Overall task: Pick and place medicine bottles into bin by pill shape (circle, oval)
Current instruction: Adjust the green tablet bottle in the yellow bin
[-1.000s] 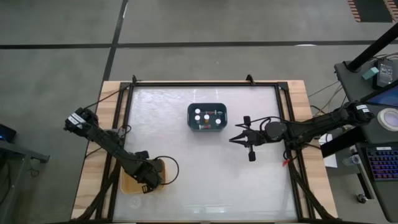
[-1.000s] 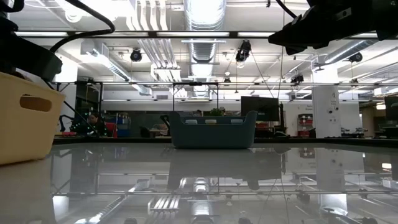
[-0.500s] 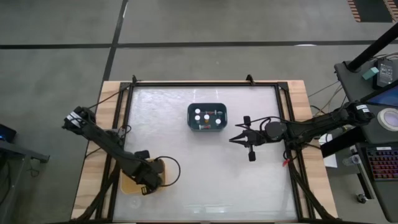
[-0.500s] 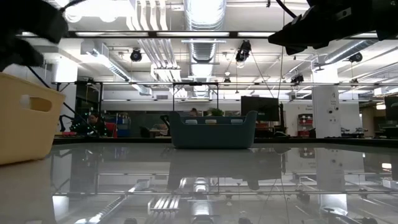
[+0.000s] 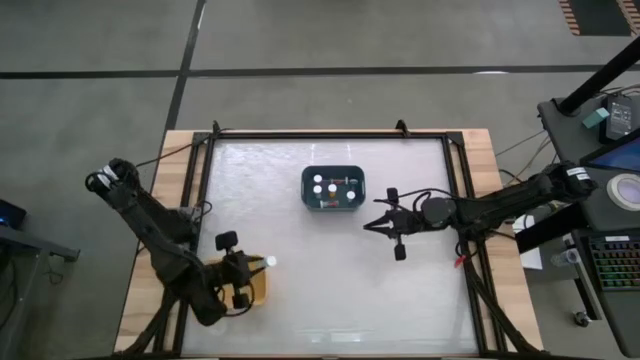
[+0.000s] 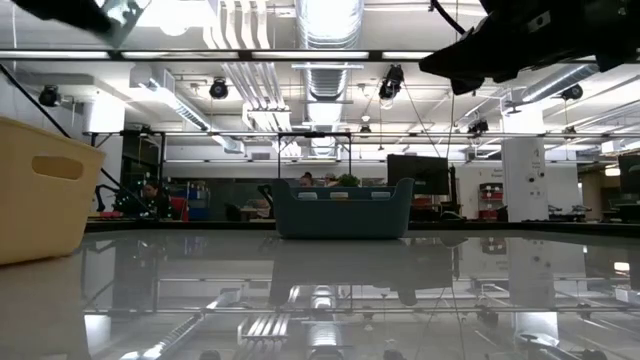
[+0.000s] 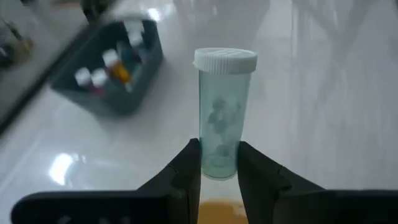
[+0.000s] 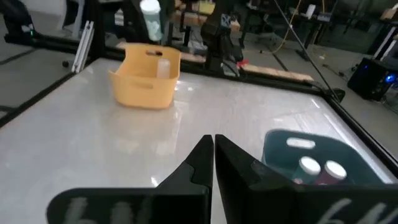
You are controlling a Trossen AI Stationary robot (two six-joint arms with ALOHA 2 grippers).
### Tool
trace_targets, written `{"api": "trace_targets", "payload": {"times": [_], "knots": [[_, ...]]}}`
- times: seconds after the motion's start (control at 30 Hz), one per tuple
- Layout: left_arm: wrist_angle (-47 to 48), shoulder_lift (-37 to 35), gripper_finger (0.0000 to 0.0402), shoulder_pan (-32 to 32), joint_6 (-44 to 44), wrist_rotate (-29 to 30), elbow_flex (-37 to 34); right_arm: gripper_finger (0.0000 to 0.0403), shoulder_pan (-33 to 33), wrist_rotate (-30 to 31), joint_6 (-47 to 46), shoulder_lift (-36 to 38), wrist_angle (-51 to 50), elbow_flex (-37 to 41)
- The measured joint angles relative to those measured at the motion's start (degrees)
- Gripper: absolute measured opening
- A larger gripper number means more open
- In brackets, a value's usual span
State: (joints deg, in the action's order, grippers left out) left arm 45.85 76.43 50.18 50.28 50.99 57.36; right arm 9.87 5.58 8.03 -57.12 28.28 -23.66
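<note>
Lifting clear of the yellow bin, your left gripper is clenched on a clear, white-capped medicine bottle. A second ago that gripper was down inside the yellow bin; now it has risen above the bin's edge nearest the blue bin. That suggests the bottle is being re-sorted. Other bottles wait in the blue bin. Your right gripper hovers beside the blue bin above the bench, closed and empty.
</note>
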Motion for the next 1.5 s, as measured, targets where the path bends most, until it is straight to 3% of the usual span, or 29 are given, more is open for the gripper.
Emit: {"api": "trace_targets", "payload": {"times": [0.13,0.3,0.4,0.73,0.9,1.03,1.23,1.5], "knots": [[-1.85,1.15,0.0066,0.91,-0.38,5.7,0.0,0.0009,-0.02,-2.74,-0.14,-6.4,10.99,-0.16],[-3.65,1.46,0.0066,0.91,-1.5,8.46,0.0,0.0009,0.0,-4.57,-0.12,-17.89,28.48,-3.1],[-4.09,1.43,0.0066,0.91,-1.33,10.2,0.0,0.0012,-0.04,-4.55,0.17,-24.2,33.99,-6.84],[-7.1,1.41,0.0066,0.8,-1.26,15.53,0.0,0.0095,-0.04,-4.79,-0.39,-39.16,34.61,-24.33],[-8.84,1.41,0.0066,0.8,-1.33,15.63,0.02,0.0149,-0.03,-9.89,-1.01,-44.08,34.63,-31.28],[-11.69,1.41,0.0066,0.8,-1.44,18.32,0.02,0.0181,-0.02,-10.54,-1.87,-47.12,34.51,-34.6],[-13.72,1.41,0.0066,0.54,-1.48,20.98,0.04,0.02,-0.05,-15.01,-4.77,-49.92,34.53,-38.69],[-18.15,2.2,0.0066,-0.78,-7.0,22.15,0.02,0.0201,-0.07,-15.02,-7.12,-51.0,30.5,-43.22]]}}
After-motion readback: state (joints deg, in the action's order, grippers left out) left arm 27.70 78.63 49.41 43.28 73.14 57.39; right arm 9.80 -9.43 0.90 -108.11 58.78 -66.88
